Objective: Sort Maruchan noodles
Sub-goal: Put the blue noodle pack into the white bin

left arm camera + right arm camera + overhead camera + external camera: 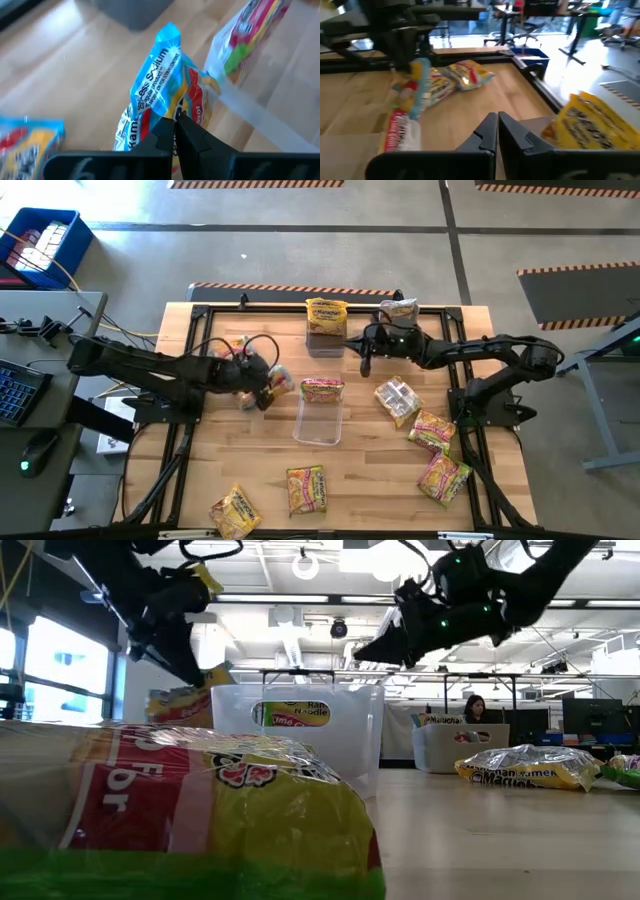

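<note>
11 Maruchan noodle packets counted, 3 clear bins. Middle clear bin (318, 425): 1 red-and-green packet (322, 390) at its far end. Left of that bin, left gripper (266, 392) pinching a blue-edged packet (160, 90). Beyond it, right gripper (364, 367) pressed together, empty.

big noodle packet (180, 810) fills the near foreground, red, yellow and green wrapper, blurred. behind it a clear bin (300, 735) with a yellow-label packet (292, 714) in it. left gripper (195, 665) hangs up left, pinched on a yellow packet (185, 700). right gripper (365, 652) up at centre, fingers together, nothing in it. silvery packet (528, 766) lies on the table (500, 840) at right. a person (472, 708) sits far back.
</note>
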Controlling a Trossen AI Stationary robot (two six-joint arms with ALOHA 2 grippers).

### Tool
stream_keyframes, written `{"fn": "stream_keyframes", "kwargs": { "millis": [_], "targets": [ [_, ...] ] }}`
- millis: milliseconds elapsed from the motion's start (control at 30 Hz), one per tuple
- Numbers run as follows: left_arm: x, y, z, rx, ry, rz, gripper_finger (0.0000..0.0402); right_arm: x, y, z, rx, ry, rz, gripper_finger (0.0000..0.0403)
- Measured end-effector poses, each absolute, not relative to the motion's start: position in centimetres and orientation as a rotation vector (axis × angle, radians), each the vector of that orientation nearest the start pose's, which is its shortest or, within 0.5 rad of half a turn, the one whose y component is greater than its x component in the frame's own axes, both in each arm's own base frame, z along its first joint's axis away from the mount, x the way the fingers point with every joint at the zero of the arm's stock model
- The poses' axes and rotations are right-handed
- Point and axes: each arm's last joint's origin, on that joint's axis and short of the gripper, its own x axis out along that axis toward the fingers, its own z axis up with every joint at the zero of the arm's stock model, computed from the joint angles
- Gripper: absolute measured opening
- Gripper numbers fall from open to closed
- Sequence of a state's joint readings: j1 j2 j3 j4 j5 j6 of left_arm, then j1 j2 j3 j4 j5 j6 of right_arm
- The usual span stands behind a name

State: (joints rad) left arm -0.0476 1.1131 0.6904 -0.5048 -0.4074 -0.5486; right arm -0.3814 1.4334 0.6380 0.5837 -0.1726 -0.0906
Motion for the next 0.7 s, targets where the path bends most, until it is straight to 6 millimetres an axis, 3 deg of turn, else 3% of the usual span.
{"fn": "stream_keyframes", "kwargs": {
  "millis": [133,367,567,700],
  "targets": [
    [21.3,1.2,22.4,-0.24,0.727,0.544,0.0,28.5,-9.3,22.4,-0.013,0.216,-0.156,0.0037],
    [22.1,2.6,23.3,-0.174,0.645,0.502,0.0,29.9,-7.7,24.0,0.006,0.226,-0.097,0.0155],
    [22.6,3.4,24.1,-0.139,0.556,0.471,0.0,31.8,-7.4,24.3,0.127,0.262,-0.077,0.0243],
    [22.8,3.7,24.4,-0.125,0.516,0.458,0.0,33.6,-7.8,23.8,0.223,0.3,-0.076,0.0274]
  ]
}}
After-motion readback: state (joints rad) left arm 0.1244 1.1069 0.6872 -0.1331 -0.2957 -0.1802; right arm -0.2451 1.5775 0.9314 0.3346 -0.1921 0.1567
